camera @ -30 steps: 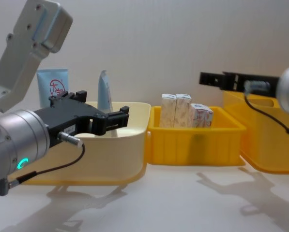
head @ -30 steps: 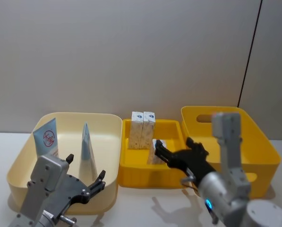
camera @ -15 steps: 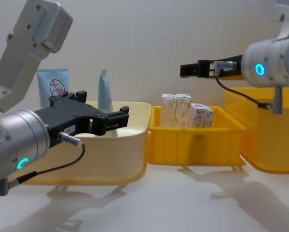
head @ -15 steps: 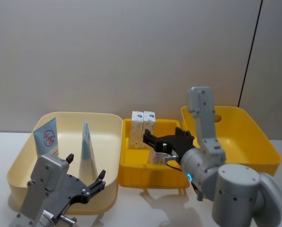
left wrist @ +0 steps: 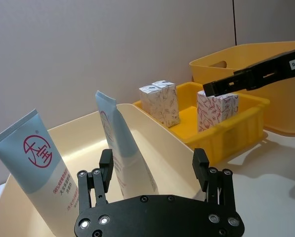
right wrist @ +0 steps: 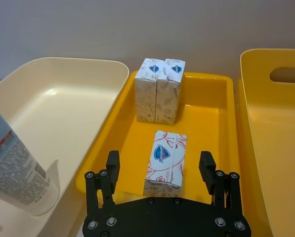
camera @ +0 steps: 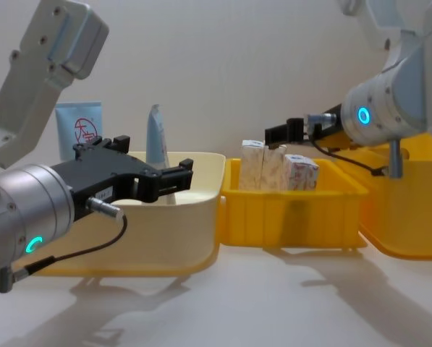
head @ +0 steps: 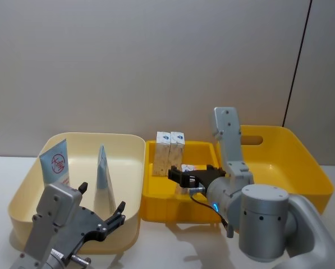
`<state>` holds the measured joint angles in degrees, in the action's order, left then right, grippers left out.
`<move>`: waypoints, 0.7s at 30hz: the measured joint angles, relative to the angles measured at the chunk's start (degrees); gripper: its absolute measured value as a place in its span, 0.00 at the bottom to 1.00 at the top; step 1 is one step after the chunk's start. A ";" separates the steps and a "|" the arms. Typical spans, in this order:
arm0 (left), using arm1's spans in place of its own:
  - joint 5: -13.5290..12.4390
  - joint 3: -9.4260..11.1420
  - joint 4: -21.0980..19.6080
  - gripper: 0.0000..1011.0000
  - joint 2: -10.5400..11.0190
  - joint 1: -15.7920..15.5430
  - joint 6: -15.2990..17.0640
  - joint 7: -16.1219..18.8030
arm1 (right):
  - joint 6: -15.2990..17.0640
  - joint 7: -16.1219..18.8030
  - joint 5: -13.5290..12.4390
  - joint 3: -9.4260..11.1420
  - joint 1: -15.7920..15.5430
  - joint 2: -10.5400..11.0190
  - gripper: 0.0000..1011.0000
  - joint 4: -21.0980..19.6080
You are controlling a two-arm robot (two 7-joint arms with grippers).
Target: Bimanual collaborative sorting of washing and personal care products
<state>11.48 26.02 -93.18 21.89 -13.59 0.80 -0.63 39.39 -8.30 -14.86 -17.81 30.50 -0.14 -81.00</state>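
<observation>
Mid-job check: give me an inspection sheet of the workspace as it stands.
Surface: white table, three bins side by side.
Job's things: two logo tubes leaning upright in the cream bin; two beige cartons and a red-pink carton upright in the small yellow bin.
Clutter: nothing seen.
Grippers: left gripper open, in front of the cream bin; right gripper open, just above the red-pink carton.
Cables: black cable looping under the left arm; another on the right arm.
Surroundings: large yellow bin at right; grey wall behind.
</observation>
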 joint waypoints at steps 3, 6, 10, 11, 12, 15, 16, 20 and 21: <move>0.00 0.00 0.00 0.99 0.00 0.00 0.00 0.00 | 0.59 -0.63 0.05 0.47 0.48 -0.62 0.99 1.07; 0.00 0.00 0.00 0.99 0.00 0.00 0.00 0.00 | 1.07 -1.06 0.09 0.87 0.94 -1.15 0.99 2.11; 0.00 0.00 0.00 0.99 0.00 0.00 0.00 0.00 | 1.58 -1.38 0.09 1.29 1.60 -1.88 0.99 3.39; 0.00 0.00 0.00 0.99 0.00 0.00 0.00 0.00 | 1.66 -1.41 0.09 1.35 1.70 -1.98 0.99 3.61; 0.00 0.00 0.00 0.99 0.00 0.00 0.00 0.00 | 1.73 -1.44 0.10 1.40 1.82 -2.10 0.99 3.84; 0.00 0.00 0.00 0.99 0.00 0.00 0.00 0.00 | 2.08 -1.54 0.09 1.64 2.38 -2.67 0.99 5.04; 0.00 0.00 0.00 0.99 0.00 0.00 0.00 0.00 | 2.13 -1.56 0.09 1.71 2.52 -2.80 0.99 5.33; 0.00 0.00 0.00 0.99 0.00 0.00 0.00 0.00 | 2.24 -1.69 0.12 1.90 3.00 -3.29 0.99 6.65; 0.00 0.00 0.00 0.99 0.00 0.00 0.00 0.00 | 2.27 -1.76 0.15 2.00 3.23 -3.49 0.99 7.26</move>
<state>11.48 26.03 -93.18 21.89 -13.59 0.79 -0.63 41.66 -10.06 -14.71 -15.80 33.73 -3.63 -73.75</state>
